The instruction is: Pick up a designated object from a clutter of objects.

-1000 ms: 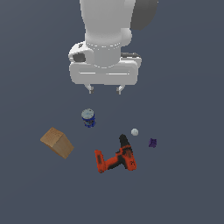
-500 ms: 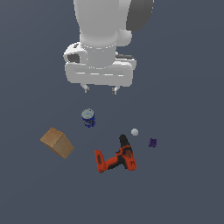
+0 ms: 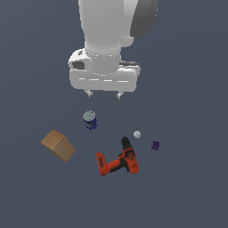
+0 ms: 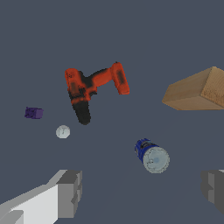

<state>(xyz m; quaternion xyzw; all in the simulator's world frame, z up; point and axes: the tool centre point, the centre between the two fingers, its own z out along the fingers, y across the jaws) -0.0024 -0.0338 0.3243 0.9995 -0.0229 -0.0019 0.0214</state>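
The pincer hangs wide open and empty, high in the frame's middle. The ball lies lower right of it, just beside the drill (its black nose could catch a finger). Can, box and purple piece lie apart.

Plain dark ground, evenly lit

A flat, unbroken slate grey-blue surface fills both views edge to edge. No walls, windows or furniture show. The light is soft and even, throwing no distinct shadows.
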